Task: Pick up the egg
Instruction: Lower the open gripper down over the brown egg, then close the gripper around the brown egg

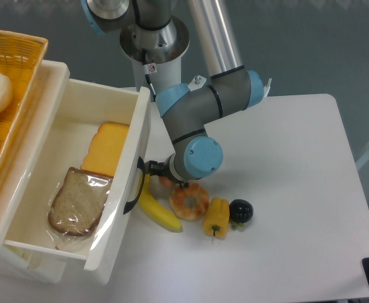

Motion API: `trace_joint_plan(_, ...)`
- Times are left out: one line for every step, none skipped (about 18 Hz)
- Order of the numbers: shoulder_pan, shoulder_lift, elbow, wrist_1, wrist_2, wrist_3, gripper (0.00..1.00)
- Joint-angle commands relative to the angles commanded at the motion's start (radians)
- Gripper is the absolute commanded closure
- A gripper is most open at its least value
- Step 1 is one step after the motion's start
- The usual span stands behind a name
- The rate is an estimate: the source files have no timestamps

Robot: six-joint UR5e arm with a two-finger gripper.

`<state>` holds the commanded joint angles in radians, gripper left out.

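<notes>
1. Mostly hidden: the egg (166, 182) shows only as a pinkish sliver on the table (298, 189), tucked under the wrist between the banana (156, 208) and the donut (189, 201), near the bin (140, 151) wall.
2. Gripper (165, 172) sits right over it. Fingers are blocked by the wrist housing, so I can't tell if they're spread or closed, or whether they touch the egg.
3. Judgement: descent/grasp step. To do it well, centre the fingers on the egg, keep clear of the banana tip and donut rim, and close gently since the shell is smooth and will squirt out if pinched off-centre.
4. Lift straight up; the bin wall is close on one side.
5. Egg's long axis and which way it points: can't tell, too little of it shows.
6. Pepper (216, 216) and dark berry (241, 210) lie beyond the donut, out of the way.
</notes>
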<state>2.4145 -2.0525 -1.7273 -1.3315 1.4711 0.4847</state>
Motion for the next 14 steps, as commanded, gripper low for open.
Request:
trace_joint_plan(0.0,0.0,0.0,0.0,0.0,0.0,0.14)
trace_joint_plan(0.0,-0.002,0.002,0.0,-0.002,0.0,0.18)
trace_joint_plan(0.0,-0.003,0.002,0.0,-0.002,0.005,0.19)
trace_joint_plan(0.0,-0.006,0.002,0.0,-0.002,0.006,0.2)
trace_joint_plan(0.0,-0.008,0.003,0.0,-0.002,0.006,0.21)
trace_joint_plan(0.0,-0.008,0.002,0.0,-0.002,0.006,0.22)
trace_joint_plan(0.001,-0.008,0.0,0.0,-0.002,0.005,0.24)
trace_joint_plan(0.0,-0.008,0.003,0.002,-0.003,0.003,0.27)
trace_joint_plan(0.0,-0.008,0.003,0.0,-0.003,0.003,0.3)
trace_joint_plan(0.0,-0.009,0.003,0.002,-0.003,0.003,0.31)
trace_joint_plan(0.0,-0.009,0.005,0.002,-0.003,0.003,0.33)
trace_joint_plan(0.0,-0.011,0.006,0.002,-0.003,0.006,0.35)
trace_joint_plan(0.001,-0.014,0.008,0.002,-0.002,0.006,0.37)
trace_joint_plan(0.002,-0.015,0.008,0.002,-0.002,0.006,0.38)
